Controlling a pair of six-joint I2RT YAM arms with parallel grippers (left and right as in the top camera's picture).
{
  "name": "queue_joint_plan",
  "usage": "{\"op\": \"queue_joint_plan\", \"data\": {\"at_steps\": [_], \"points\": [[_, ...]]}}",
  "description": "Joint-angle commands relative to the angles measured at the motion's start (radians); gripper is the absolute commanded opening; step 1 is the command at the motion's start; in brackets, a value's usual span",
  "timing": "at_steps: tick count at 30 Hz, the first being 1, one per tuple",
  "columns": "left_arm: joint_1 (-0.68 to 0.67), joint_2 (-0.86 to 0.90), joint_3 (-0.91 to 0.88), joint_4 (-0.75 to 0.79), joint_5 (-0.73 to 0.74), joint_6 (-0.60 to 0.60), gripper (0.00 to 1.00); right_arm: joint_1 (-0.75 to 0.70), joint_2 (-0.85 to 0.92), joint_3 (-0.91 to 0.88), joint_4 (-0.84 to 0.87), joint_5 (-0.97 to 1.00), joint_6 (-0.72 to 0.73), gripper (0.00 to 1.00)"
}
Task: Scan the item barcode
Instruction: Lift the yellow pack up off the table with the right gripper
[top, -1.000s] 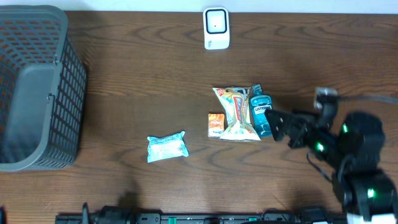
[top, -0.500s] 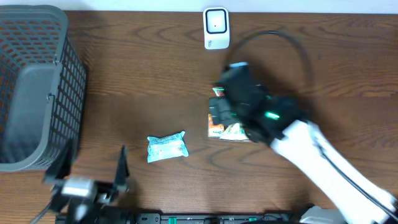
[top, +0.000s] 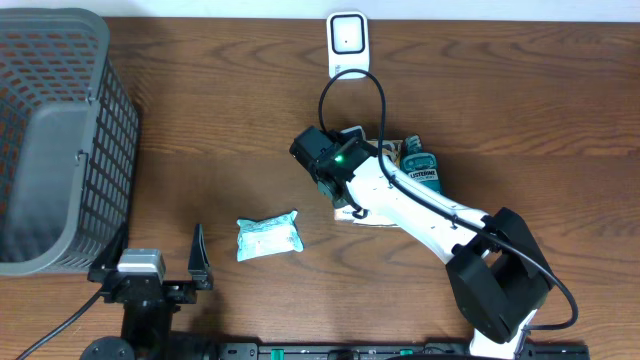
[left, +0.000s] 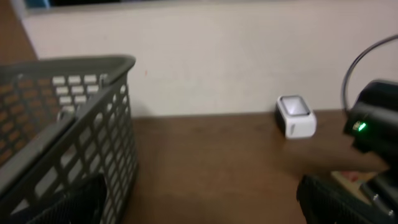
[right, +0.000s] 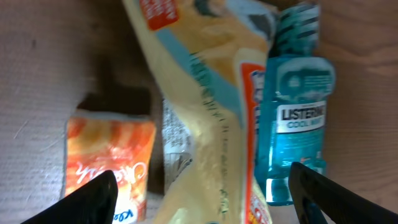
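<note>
Snack bag (right: 205, 124) looks like the pick target. It lies flat on the table (top: 200, 120), right of centre, in a tight cluster: Listerine bottle (right: 298, 130) touching its right edge, orange packet (right: 109, 162) just beside its left. Right gripper (right: 205, 196) hovers over it, fingers (right: 93, 199) spread wide and straddling the bag, pinching nothing. Risks, my read: with that spread, closing down could catch the bottle or the orange packet along with the bag, or shove them aside. The bag is crinkly, puffy film, so the pinch may slip or take only a fold, and the bag could twist so its barcode faces away from the scanner (top: 347, 45) at the table's far edge. No barcode I can confirm on the top face; there's a printed patch near its left edge, too blurred to tell. The cable (top: 352, 70) loop off the right arm sits close to the scanner and could snag or block it. Left gripper (left: 199, 205) is at near-left by the basket (top: 60, 140), fingers apart, empty; no conflict.
</note>
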Motion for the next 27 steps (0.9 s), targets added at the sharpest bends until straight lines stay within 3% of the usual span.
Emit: {"op": "queue_joint_plan", "data": {"at_steps": [1,9,13,17,19,21,27], "points": [[0.002,0.001,0.003,-0.035,-0.04,-0.015,0.98,-0.008,0.032,0.018,-0.002,0.092,0.051,0.82],[0.002,0.001,0.001,-0.105,-0.04,-0.015,0.98,-0.063,0.154,0.018,-0.002,0.072,0.082,0.72],[0.002,0.001,-0.013,-0.104,-0.04,-0.015,0.98,-0.061,0.197,0.018,-0.011,0.074,0.128,0.53],[0.002,0.001,-0.037,-0.106,-0.039,-0.015,0.98,-0.061,0.195,0.034,-0.05,0.075,0.172,0.41],[0.002,0.001,-0.048,-0.109,-0.039,-0.015,0.98,-0.064,0.195,0.068,-0.087,0.048,0.178,0.28],[0.002,0.001,-0.055,-0.112,-0.039,-0.015,0.98,-0.075,0.193,0.14,-0.141,-0.051,0.159,0.04],[0.002,0.001,-0.056,-0.139,-0.039,-0.015,0.98,-0.146,0.161,0.355,-0.227,-0.468,-0.005,0.01]]}}
